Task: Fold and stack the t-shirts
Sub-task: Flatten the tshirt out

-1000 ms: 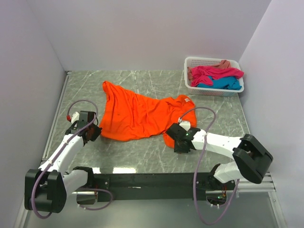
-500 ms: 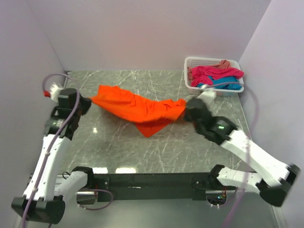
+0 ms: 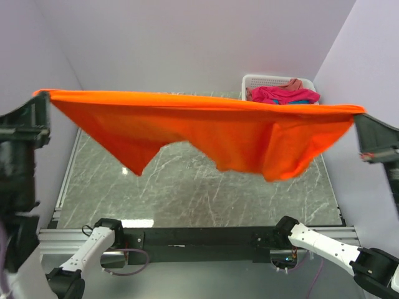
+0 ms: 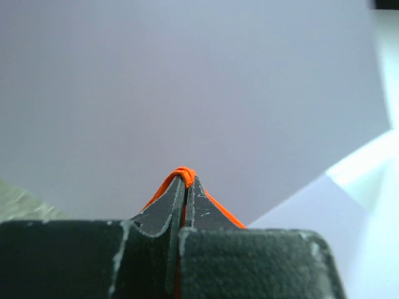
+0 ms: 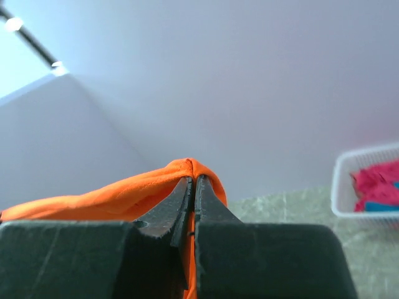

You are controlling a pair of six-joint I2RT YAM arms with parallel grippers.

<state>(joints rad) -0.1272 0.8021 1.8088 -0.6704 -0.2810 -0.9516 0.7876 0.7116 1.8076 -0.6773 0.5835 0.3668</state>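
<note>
The orange t-shirt [image 3: 206,128] hangs stretched wide in the air, high above the table, held at both ends. My left gripper [image 3: 42,94] is shut on its left end; the wrist view shows a bit of orange cloth [image 4: 182,172] pinched between the closed jaws. My right gripper [image 3: 360,111] is shut on its right end, with orange cloth [image 5: 124,193] draped over the closed jaws. The shirt's lower edge droops in two points. The magenta pink tee [image 3: 277,93], the turquoise tee [image 3: 299,101] and the salmon tee [image 3: 293,83] lie in the basket, partly hidden by the orange shirt.
A white slotted basket [image 3: 252,81] stands at the table's back right corner; it also shows in the right wrist view [image 5: 368,187]. The grey marble tabletop [image 3: 187,193] lies under the hanging shirt. Lilac walls close in the left, back and right sides.
Both grippers rose steeply and spread apart, lifting the orange t-shirt off the table and stretching it wide in the air.
</note>
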